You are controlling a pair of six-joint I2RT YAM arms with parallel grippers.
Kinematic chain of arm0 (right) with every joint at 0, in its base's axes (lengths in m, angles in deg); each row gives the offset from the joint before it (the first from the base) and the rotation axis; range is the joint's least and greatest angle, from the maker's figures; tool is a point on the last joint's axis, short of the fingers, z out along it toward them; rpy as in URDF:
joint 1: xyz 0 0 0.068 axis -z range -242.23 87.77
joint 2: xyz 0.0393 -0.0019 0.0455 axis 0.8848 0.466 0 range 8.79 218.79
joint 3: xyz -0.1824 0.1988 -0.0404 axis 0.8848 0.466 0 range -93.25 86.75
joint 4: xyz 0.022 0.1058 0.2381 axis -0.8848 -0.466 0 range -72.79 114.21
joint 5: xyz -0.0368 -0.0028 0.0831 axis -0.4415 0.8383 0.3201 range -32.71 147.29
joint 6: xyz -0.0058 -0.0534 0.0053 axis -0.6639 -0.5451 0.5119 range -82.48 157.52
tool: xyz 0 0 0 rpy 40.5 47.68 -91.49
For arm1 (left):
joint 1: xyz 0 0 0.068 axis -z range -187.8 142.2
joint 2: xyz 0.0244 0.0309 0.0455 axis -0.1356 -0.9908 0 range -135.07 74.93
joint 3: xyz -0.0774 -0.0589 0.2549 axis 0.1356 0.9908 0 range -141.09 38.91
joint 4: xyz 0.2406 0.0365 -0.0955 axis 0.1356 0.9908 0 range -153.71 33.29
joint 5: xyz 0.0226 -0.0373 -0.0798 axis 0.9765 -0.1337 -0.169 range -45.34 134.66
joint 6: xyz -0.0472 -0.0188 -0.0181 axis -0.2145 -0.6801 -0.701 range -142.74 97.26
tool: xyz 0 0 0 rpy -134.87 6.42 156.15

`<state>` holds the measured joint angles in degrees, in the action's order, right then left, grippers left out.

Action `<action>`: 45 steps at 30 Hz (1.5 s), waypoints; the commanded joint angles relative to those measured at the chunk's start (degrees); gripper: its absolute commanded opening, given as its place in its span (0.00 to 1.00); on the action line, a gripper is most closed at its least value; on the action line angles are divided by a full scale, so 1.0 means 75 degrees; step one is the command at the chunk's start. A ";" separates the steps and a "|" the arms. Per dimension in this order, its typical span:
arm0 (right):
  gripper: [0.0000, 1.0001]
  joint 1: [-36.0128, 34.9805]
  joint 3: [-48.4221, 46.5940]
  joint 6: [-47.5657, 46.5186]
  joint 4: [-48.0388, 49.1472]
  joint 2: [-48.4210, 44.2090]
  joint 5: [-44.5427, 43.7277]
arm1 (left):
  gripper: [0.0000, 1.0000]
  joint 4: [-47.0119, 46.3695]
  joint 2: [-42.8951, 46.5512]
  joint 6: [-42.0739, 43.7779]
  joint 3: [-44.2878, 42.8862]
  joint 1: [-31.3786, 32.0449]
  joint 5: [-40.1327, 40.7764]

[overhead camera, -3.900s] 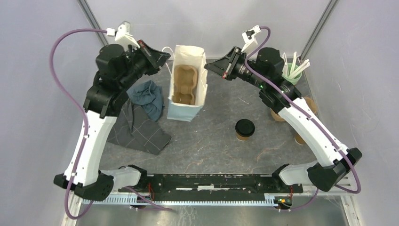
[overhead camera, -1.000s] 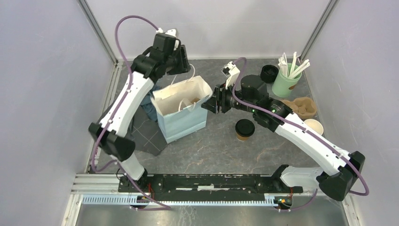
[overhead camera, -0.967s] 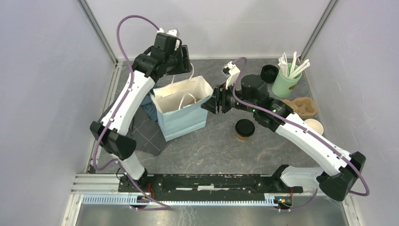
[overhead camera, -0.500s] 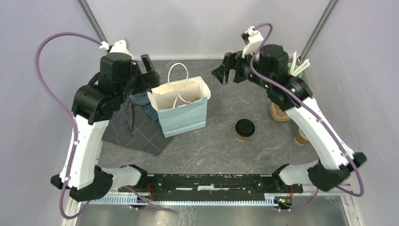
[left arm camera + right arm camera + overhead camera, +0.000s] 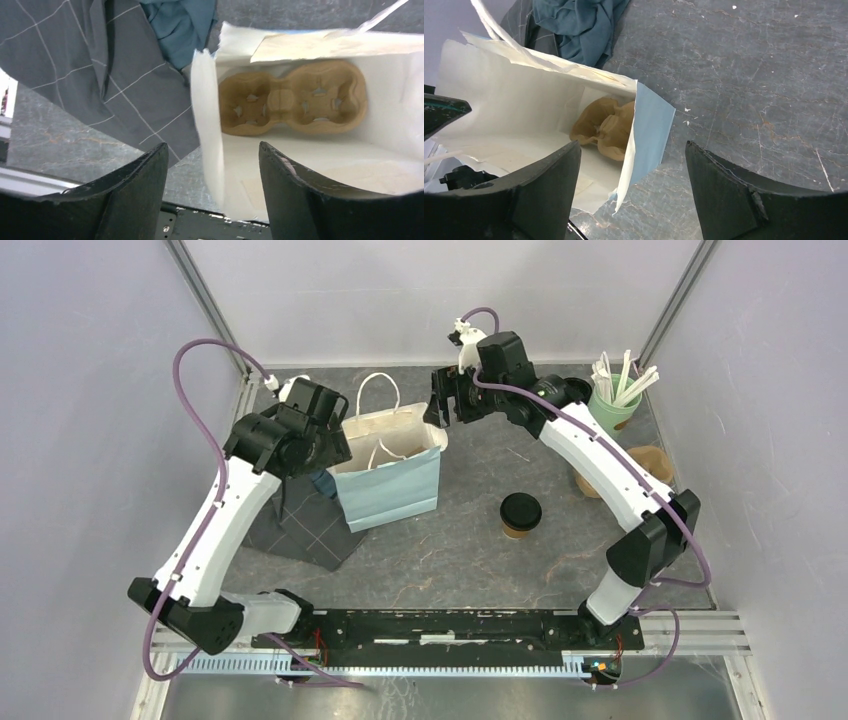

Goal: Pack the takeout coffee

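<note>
Jaws on both my arms are gaping wide and empty while the takeout coffee (image 5: 520, 514) is standing upright on the tabletop (image 5: 470, 560), well right of the paper bag (image 5: 388, 480). I am judging the right arm (image 5: 590, 455) nearer, its jaws hovering at the bag's rim, the cup lying toward the bases.

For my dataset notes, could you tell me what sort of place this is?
Probably a lab robot cell staged as a coffee takeaway counter: plain panel walls, a mounting rail, plus a takeout coffee and a paper bag holding a cup carrier.
</note>
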<state>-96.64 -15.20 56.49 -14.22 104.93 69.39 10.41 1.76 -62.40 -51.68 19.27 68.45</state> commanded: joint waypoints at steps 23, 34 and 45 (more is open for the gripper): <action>0.10 -0.0568 0.0467 -0.1998 0.1403 -0.0930 -0.1755 | 0.02 -0.5045 0.0033 0.1760 0.0250 0.0000 -0.1016; 0.24 -0.0544 0.4480 -0.1093 0.2666 -0.2182 -0.2281 | 0.02 -0.8509 0.2298 0.1635 0.5789 0.0117 -0.1895; 0.56 -0.0580 0.3724 -0.0400 0.1057 -0.2686 -0.1923 | 0.07 -0.7506 0.3554 0.0869 0.6159 0.0252 -0.2762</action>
<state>-100.75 17.48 51.11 -1.46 86.92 54.68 -50.11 27.66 -52.32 -3.57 20.67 50.14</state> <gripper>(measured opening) 0.537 0.047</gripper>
